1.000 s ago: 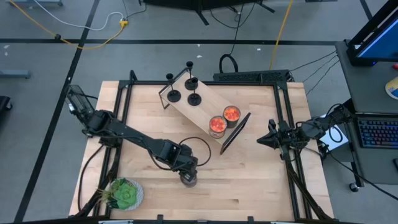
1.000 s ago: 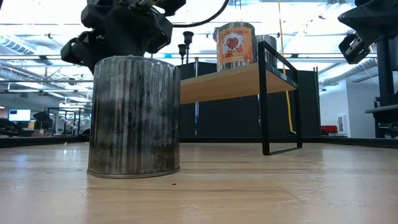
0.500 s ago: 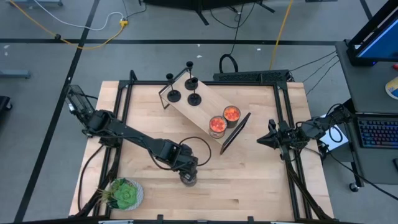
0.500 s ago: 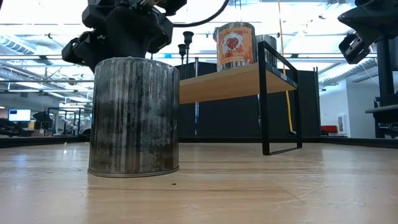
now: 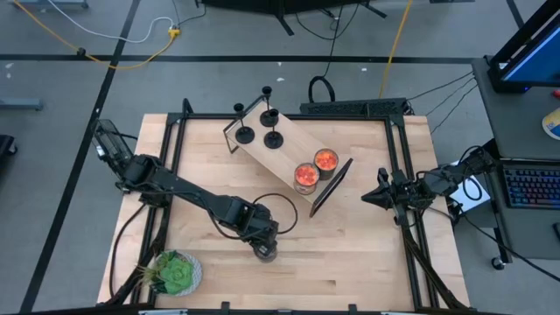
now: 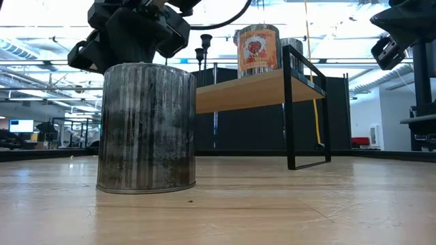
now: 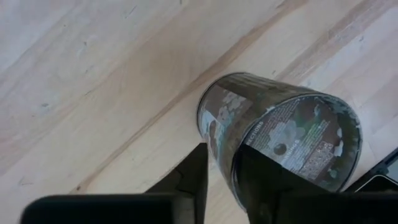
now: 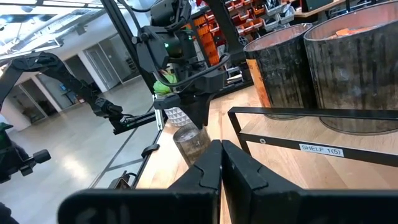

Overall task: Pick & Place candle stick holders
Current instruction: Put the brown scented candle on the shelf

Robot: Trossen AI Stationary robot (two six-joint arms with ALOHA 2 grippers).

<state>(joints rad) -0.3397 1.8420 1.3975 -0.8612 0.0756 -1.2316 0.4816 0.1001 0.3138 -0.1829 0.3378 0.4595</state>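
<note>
Small black candle stick holders (image 5: 270,116) stand on their round bases at the far left end of a wooden shelf (image 5: 289,150); their tops show in the low view (image 6: 206,41). My left gripper (image 5: 262,245) points steeply down over a squat silver jar (image 6: 146,126) near the table's front middle and is closing at its edge. The jar stands upside down on the table. My right gripper (image 8: 221,155) is shut on nothing and waits level at the table's right edge (image 5: 367,199). My left gripper (image 7: 222,155) is at the edge of the silver jar's upturned base, with nothing gripped yet. One finger (image 7: 193,177) is beside the jar and the other (image 7: 261,186) over its closed base. The fingers come from above, slanting down. The jar's open rim rests on the table.
Two metal tins with orange-red tops stand on the shelf's near right end; one shows in the low view (image 6: 257,47). A green plant in a white pot (image 5: 175,273) sits at the table's near left corner. Black frame rails (image 5: 175,157) border the table.
</note>
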